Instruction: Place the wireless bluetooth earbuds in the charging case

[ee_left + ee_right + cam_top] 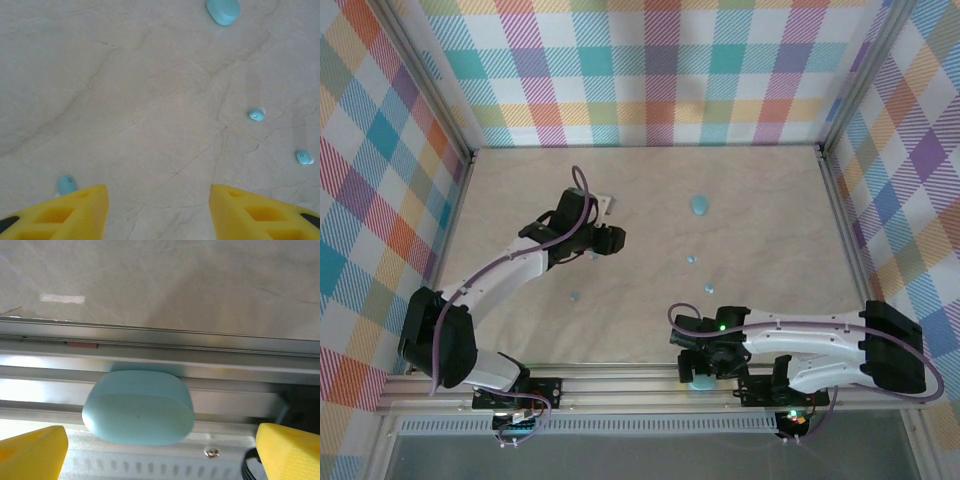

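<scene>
L gripper (157, 200) spread, bud (66, 184) off-centre; R gripper (161, 451) spread, case (138, 407) btwn, untouched
Centre L gripper over bud before closing; it's tiny, glossy

My gripper (161, 457) is spread wide. One yellow finger (30, 452) is at the bottom left and the other is at the bottom right. Between them, a bit further up, lies a round teal case (138, 414) with its lid closed. Neither finger touches it. The case sits on shiny metal rails (225, 365). Past the rails is the pale table (175, 280) with thin lines like marble. A small screw (212, 453) and a black cable (248, 468) are near the right finger.
</scene>
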Robot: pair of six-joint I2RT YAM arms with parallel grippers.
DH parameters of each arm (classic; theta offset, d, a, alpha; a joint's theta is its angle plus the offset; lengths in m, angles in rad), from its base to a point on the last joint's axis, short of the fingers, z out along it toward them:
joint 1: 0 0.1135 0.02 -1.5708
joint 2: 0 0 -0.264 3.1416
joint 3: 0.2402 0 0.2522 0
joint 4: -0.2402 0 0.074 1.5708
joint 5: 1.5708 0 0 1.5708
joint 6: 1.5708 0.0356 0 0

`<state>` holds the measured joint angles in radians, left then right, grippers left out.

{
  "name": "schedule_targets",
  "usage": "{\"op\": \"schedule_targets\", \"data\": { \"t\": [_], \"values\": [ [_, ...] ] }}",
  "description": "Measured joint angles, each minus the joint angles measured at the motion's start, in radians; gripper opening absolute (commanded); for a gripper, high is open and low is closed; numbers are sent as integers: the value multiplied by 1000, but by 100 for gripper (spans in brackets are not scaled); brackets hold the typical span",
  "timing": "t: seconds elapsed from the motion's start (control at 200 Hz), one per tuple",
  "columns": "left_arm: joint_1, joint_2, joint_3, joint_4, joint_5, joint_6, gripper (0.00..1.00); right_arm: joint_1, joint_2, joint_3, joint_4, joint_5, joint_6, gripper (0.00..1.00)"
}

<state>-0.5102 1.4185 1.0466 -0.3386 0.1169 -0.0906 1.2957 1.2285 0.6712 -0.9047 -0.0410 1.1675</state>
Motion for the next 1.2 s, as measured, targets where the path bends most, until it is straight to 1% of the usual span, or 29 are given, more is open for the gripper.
{"op": "schedule_targets", "data": {
  "t": [0.09, 0.195, 0.335, 0.495, 0.595, 0.7, 0.78, 0.895, 0.985, 1.085, 1.2],
  "values": [
    [0, -28, -5, 0, -8, 1, 56, 0, 37, -10, 50, -26, -2, 96],
    [0, -51, -6, 0, -19, 1, 56, 0, 82, -10, 103, -47, -6, 93],
    [0, -62, -6, -2, -32, 1, 56, 0, 126, -10, 144, -67, -19, 83],
    [0, -62, -6, -10, -38, 3, 57, 0, 137, -16, 151, -77, -32, 66],
    [0, -62, -6, -21, -44, 5, 57, 0, 137, -17, 142, -77, -39, 58],
    [0, -62, -6, -27, -51, 5, 57, 0, 142, -3, 115, -69, -60, 55],
    [0, -62, -6, -29, -56, 5, 57, -2, 167, 49, 46, -47, -101, 54],
    [3, -62, -5, -31, -74, -3, 58, -34, 220, 197, -51, -20, -219, 53],
    [23, -62, -5, -43, -74, -31, 58, -99, 267, 323, -101, -3, -357, 53],
    [76, -62, -11, -51, -58, -82, 58, -189, 343, 431, -127, 8, -541, 53],
    [146, -62, -51, -46, -36, -141, 58, -280, 491, 549, -150, 28, -775, 53]
  ]
}}
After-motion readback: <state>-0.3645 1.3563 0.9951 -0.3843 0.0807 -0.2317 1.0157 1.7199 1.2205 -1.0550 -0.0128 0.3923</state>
